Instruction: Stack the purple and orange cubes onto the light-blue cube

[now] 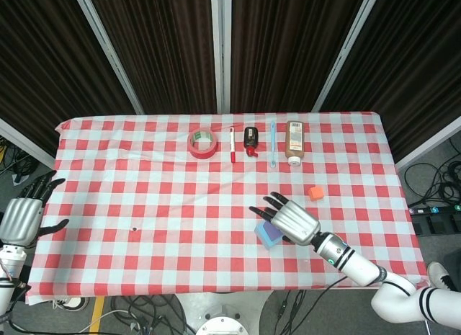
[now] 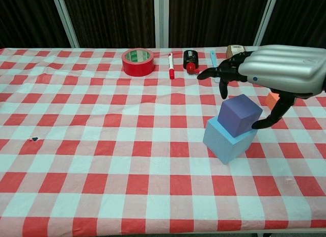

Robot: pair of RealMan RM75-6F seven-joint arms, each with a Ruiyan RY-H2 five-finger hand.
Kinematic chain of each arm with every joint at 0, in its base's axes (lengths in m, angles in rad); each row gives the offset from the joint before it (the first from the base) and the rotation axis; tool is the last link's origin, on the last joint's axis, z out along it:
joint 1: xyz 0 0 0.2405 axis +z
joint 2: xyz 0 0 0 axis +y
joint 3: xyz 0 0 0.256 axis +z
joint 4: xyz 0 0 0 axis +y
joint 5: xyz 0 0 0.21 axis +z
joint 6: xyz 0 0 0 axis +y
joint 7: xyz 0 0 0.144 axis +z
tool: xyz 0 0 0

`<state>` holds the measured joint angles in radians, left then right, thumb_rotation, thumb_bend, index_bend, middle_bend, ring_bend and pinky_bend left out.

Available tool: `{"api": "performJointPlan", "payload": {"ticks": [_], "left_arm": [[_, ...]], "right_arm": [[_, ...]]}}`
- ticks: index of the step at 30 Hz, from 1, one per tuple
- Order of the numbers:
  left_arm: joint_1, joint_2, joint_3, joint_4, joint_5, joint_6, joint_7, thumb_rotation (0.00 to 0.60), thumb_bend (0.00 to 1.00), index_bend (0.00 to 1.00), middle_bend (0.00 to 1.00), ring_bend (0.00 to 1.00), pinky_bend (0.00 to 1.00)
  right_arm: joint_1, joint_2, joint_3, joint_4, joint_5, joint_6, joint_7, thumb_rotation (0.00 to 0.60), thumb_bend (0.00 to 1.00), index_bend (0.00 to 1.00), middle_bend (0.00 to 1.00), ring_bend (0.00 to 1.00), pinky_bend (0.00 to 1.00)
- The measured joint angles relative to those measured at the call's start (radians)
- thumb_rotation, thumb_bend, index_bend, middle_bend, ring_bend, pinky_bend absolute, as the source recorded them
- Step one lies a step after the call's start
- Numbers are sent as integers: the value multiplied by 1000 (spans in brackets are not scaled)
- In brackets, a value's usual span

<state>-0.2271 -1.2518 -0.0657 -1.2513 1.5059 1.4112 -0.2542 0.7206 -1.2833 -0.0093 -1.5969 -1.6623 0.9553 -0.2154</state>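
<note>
The purple cube sits on top of the light-blue cube, turned slightly and offset toward its back right corner. My right hand hovers over them with fingers spread; its thumb hangs by the purple cube's right side, and I see no firm grip. In the head view the right hand hides part of the purple cube, and only a corner of the light-blue cube shows. The orange cube lies on the cloth to the right, partly hidden behind the thumb as the orange cube. My left hand rests open off the table's left edge.
Along the back of the checked table lie a red tape roll, a red marker, a small black bottle, a blue stick and a brown bottle. A small dark speck marks the cloth.
</note>
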Motion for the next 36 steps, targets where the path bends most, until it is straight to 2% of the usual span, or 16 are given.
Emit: {"api": "performJointPlan", "payload": {"ticks": [5,10,16,20,23,27,33,36], "left_arm": [[-2,5,-3,-11,1,5,4,600,204,228,190,132,242],[-8,11,-3,-26,1,-8,9,600,204,228,190,132,242],[-19,16,-6,-48,7,-11,26,600,204,228,190,132,242],[-21,15,-4,-53,9,-13,35,600,204,228,190,132,242],[-21,12,0,-55,11,-15,38,600,204,228,190,131,242],[-22,5,7,-59,25,-10,56,600,203,228,190,132,242],[-23,7,6,-71,13,-22,62,600,204,228,190,132,242],[-24,11,7,-76,13,-22,63,600,204,228,190,132,242]], "right_arm": [[-1,23,6,-30,0,9,-24,600,11,0,293,60,115],[-16,91,24,-94,31,27,-117,600,10,0,267,21,99],[-45,192,73,-193,218,40,-285,600,10,0,263,19,95],[-55,222,108,-202,362,47,-348,600,68,0,265,22,92],[-49,209,130,-151,455,36,-372,600,107,0,264,22,91],[-22,150,145,-5,520,-1,-389,600,117,0,266,24,92],[21,18,149,233,528,-69,-348,600,118,0,274,39,99],[40,-43,142,316,515,-111,-300,600,118,0,290,39,100]]}}
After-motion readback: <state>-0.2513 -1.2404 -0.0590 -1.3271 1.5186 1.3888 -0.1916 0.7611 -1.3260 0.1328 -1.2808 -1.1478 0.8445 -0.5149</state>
